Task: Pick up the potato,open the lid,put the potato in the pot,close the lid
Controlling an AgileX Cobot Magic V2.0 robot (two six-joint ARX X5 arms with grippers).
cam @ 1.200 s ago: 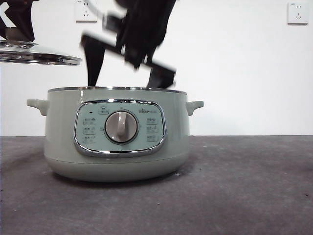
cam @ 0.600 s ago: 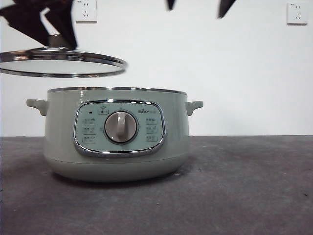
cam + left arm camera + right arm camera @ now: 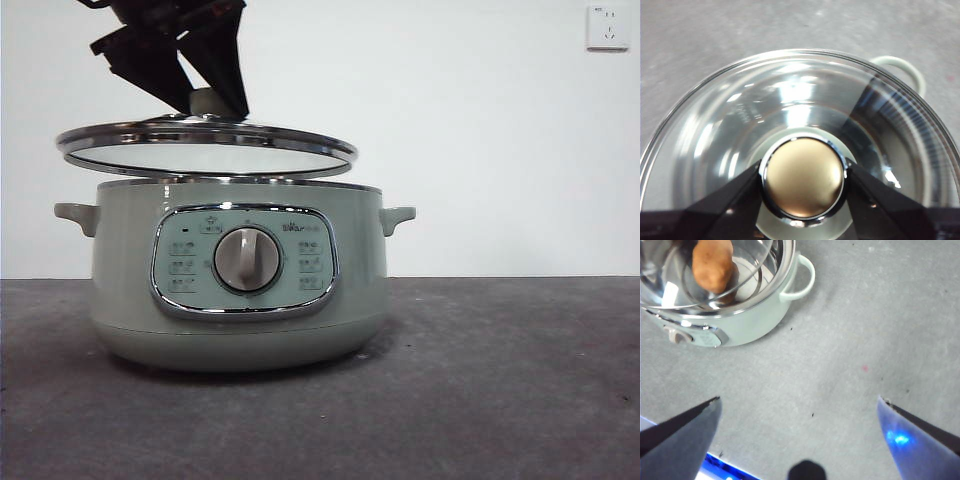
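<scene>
The sage-green pot (image 3: 130, 290) stands on the table left of centre. My left gripper (image 3: 207, 100) is shut on the pale knob of the glass lid (image 3: 205, 148) and holds it level, just above the pot's rim and shifted slightly to the left. In the left wrist view my left gripper (image 3: 803, 170) clamps the knob, with the lid's glass (image 3: 740, 115) below it. My right gripper (image 3: 799, 400) is open and empty, high above the bare table beside the pot (image 3: 747, 325). The orange-brown potato (image 3: 713, 262) lies inside the pot, seen through the lid.
The dark grey table (image 3: 500, 380) stretches to the right of the pot. A white wall with a socket (image 3: 608, 27) stands behind. One pot handle (image 3: 900, 67) shows past the lid's rim in the left wrist view.
The left gripper has carried the lid from the left to over the pot and lowered it. The right gripper has risen out of the front view.
</scene>
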